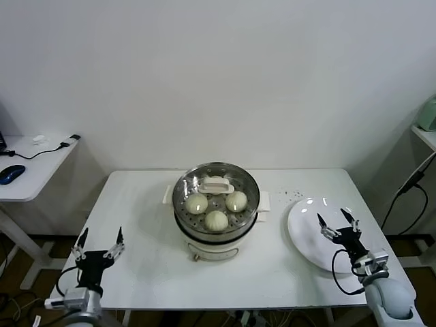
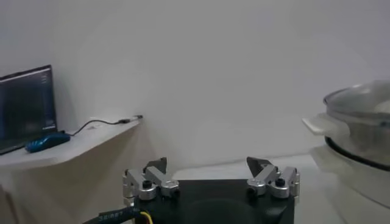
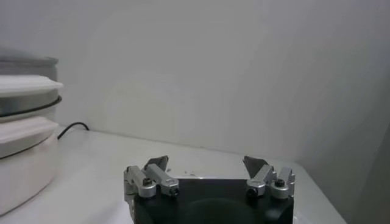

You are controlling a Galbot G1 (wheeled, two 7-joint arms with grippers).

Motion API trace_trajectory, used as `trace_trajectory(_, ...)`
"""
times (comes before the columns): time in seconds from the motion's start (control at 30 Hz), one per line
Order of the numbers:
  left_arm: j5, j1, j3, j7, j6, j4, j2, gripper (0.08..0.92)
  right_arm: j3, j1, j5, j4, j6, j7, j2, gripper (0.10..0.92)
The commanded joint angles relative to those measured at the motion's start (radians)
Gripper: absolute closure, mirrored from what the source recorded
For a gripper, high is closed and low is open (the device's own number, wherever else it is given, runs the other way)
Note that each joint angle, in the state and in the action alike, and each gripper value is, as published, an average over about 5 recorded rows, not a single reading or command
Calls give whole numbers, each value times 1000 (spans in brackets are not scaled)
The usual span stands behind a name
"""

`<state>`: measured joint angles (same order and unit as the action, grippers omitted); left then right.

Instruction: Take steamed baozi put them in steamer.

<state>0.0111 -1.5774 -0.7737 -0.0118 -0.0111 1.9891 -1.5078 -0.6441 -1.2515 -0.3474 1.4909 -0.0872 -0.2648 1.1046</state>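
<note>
The steamer (image 1: 215, 235) stands mid-table with its glass lid (image 1: 216, 185) on. Through the lid I see three cream-white baozi: left (image 1: 197, 203), right (image 1: 236, 200), front (image 1: 216, 220); a fourth is not visible, perhaps under the white lid handle. My left gripper (image 1: 101, 235) is open and empty over the table's near left corner. My right gripper (image 1: 332, 216) is open and empty above the white plate (image 1: 306, 235). The left wrist view shows its open gripper (image 2: 208, 163) with the steamer (image 2: 359, 152) at the side. The right wrist view shows its open gripper (image 3: 207, 161) and the steamer (image 3: 24, 152).
The plate at the right holds nothing. A side desk (image 1: 34, 184) with a blue mouse (image 1: 12, 174) and a cable stands to the left; a laptop (image 2: 24, 106) shows there. Another shelf and a dark cable (image 1: 409, 187) are at the far right.
</note>
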Motion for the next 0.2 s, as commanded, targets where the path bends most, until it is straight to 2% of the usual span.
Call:
trace_trajectory(0.03,-53,-38,-51,-17,113,0,-37,177,-11,-8,-7,15,6,-4,5,203)
trace_trajectory(0.2,-48,-44,-55,-21,112,8,-33,177,-20,-17,-12,21,6,-9,9,203)
